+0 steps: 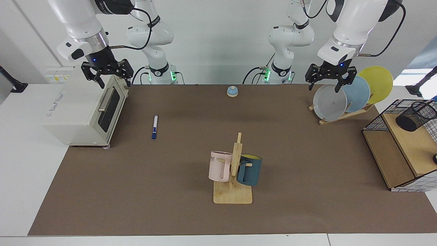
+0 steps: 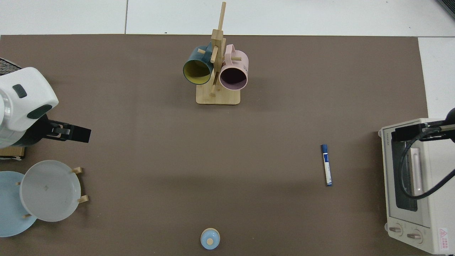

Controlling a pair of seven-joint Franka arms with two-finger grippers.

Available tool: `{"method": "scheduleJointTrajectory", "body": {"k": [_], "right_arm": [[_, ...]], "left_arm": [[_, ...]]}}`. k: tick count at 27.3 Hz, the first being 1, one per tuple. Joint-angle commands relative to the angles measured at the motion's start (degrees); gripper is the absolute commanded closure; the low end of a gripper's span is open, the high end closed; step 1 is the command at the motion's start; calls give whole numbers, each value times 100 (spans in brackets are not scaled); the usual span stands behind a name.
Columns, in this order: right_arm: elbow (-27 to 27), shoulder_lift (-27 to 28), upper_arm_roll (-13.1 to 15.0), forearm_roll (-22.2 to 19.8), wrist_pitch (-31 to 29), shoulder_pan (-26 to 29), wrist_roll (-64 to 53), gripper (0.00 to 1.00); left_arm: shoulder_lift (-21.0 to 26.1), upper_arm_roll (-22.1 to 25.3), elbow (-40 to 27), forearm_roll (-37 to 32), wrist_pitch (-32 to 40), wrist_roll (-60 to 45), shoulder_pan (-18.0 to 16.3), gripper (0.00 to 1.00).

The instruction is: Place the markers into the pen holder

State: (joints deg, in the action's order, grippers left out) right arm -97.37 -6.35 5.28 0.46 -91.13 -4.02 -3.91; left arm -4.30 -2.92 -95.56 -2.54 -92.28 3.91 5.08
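Note:
The marker (image 1: 155, 126) (image 2: 326, 164), white-barrelled with a dark blue cap, lies flat on the brown mat a short way from the toaster oven's door. At the facing view's far right, the black mesh pen holder (image 1: 416, 117) rests tilted on the upper wooden shelf of the wire basket; the top view does not show it. My right gripper (image 1: 115, 82) (image 2: 412, 132) hangs open above the oven's top edge, holding nothing. Over the plate rack, my left gripper (image 1: 324, 86) (image 2: 71, 133) is open and holds nothing as well. Both are far from the marker.
A cream toaster oven (image 1: 85, 109) (image 2: 412, 185) stands beside the marker. A wooden mug tree (image 1: 235, 171) at mid-table carries a pink mug (image 1: 220, 165) and a dark blue mug (image 1: 250, 169). A rack holds grey, blue and yellow plates (image 1: 329, 102). A small bell (image 1: 232, 91) sits near the arm bases.

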Motion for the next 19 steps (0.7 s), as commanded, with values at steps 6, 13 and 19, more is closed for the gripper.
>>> {"method": "scheduleJointTrajectory", "body": {"k": [6, 13, 19], "right_arm": [[-142, -147, -54, -99, -1, 68, 163, 0], [-107, -147, -45, -90, 8, 77, 136, 0], [-98, -147, -45, -20, -54, 68, 128, 0]], "left_arm": [[26, 64, 55, 17, -18, -22, 90, 0], [-27, 55, -42, 35, -18, -40, 90, 0], [-36, 73, -86, 52, -27, -57, 81, 0]]}}
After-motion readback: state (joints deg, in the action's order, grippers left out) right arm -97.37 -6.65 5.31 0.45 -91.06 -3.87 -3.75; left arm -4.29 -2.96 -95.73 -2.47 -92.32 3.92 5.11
